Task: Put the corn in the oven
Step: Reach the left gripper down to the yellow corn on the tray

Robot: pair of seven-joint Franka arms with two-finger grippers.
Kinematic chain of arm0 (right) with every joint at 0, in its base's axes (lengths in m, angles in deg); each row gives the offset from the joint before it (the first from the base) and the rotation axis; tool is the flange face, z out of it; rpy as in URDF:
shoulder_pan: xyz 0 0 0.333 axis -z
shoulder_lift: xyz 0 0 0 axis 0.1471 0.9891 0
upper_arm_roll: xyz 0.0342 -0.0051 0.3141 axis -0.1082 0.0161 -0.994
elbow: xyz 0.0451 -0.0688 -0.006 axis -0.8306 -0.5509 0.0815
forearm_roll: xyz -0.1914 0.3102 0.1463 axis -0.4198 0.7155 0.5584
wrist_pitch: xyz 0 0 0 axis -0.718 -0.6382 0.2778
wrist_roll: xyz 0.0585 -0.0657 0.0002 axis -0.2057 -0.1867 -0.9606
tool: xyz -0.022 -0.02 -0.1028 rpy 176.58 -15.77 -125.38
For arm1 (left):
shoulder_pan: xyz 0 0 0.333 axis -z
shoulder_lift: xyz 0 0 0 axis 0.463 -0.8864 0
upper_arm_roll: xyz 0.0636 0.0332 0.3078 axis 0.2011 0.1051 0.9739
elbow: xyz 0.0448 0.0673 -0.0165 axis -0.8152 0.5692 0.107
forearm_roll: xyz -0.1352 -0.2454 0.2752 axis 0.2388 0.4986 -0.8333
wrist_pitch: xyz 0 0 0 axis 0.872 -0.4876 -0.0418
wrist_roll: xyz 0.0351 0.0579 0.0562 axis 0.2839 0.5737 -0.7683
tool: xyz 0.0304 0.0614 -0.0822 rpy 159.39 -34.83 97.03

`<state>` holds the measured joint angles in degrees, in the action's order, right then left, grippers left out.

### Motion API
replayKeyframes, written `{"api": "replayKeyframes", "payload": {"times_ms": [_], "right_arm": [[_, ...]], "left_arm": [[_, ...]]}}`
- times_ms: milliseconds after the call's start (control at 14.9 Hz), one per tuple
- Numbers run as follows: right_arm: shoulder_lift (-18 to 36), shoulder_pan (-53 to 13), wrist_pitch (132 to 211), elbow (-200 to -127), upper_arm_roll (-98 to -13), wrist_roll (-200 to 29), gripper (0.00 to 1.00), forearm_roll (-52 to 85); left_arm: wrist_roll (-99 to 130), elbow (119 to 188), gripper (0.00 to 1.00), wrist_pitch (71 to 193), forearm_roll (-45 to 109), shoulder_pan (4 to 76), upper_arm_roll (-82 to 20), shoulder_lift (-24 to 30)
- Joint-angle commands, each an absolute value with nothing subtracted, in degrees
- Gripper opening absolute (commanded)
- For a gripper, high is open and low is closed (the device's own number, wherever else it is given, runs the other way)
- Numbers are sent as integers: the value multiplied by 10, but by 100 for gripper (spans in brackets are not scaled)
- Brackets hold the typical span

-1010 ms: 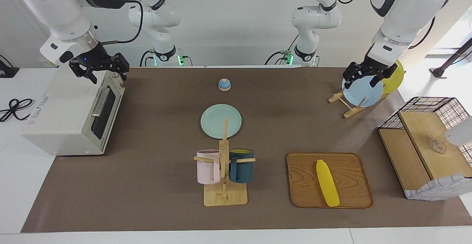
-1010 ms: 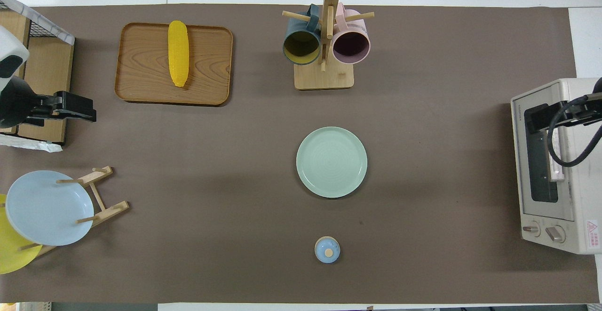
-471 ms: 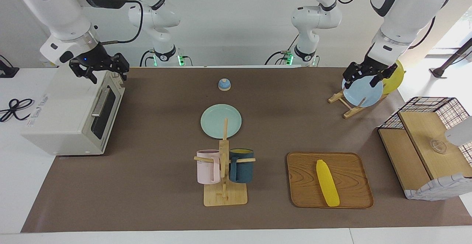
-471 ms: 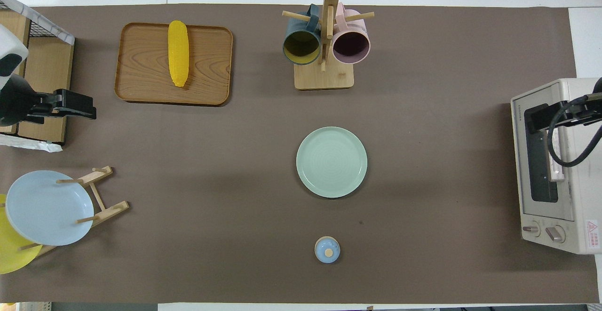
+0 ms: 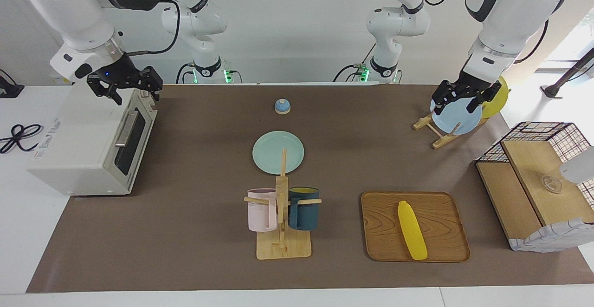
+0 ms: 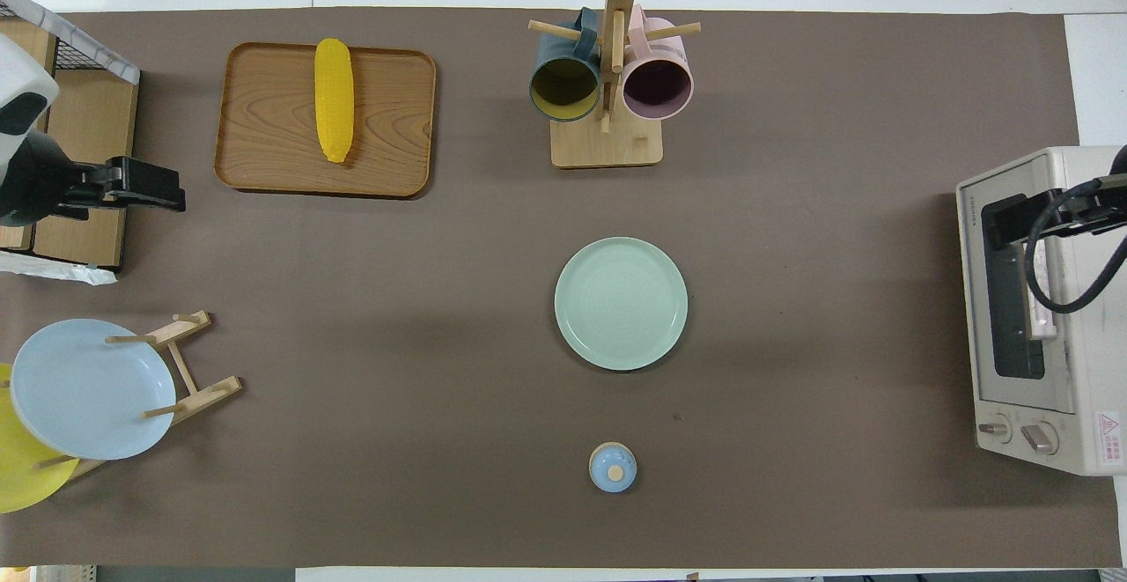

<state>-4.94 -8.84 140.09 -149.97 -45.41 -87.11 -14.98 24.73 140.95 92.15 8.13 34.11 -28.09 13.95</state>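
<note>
The yellow corn (image 5: 412, 230) (image 6: 335, 98) lies crosswise on a wooden tray (image 5: 445, 218) (image 6: 396, 115), toward the left arm's end of the table. The off-white oven (image 5: 79, 149) (image 6: 1083, 335) stands at the right arm's end with its dark glass door shut. My right gripper (image 5: 127, 88) (image 6: 1008, 212) hangs open above the oven's top front edge, holding nothing. Also raised, my left gripper (image 5: 458, 102) (image 6: 150, 196) is open and empty. It is over the mat beside the basket box, well apart from the corn.
A mug rack (image 5: 282, 246) with a pink and a dark blue mug stands beside the tray. A green plate (image 5: 278, 152) and a small blue knob (image 5: 282, 106) sit mid-table. A plate stand (image 5: 457, 117) and a wire-and-wood basket box (image 5: 538, 186) occupy the left arm's end.
The left gripper has shifted slightly over the mat toward the tray. The right arm, the corn and the oven have not visibly moved.
</note>
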Motion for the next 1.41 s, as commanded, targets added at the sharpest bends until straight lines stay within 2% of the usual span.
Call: {"api": "replayKeyframes", "payload": {"times_ms": [0,67,135,471,875,1010,1212,1346], "right_arm": [[-72,-85,1431,-1536,-456,-871,35,-144],[-73,-85,1432,-1541,-456,-870,9,-144],[-74,-85,1438,-1548,-456,-873,0,-144],[-98,-74,1477,-1606,-456,-890,0,-139],[-112,-71,1583,-1703,-454,-881,0,-146],[-111,-58,1630,-1745,-454,-864,0,-146],[-108,-55,1624,-1744,-454,-868,0,-175],[-106,-57,1614,-1737,-455,-869,0,-207]], "left_arm": [[250,1393,100,939,96,343,-283,103],[250,1372,100,939,98,348,-283,82],[250,1348,100,936,101,349,-283,58],[248,1254,100,939,107,359,-283,-60],[248,1132,100,951,107,368,-283,-193],[248,1115,100,982,107,372,-283,-232],[248,1111,100,1037,106,377,-279,-272],[248,1115,100,1071,104,376,-279,-281]]}}
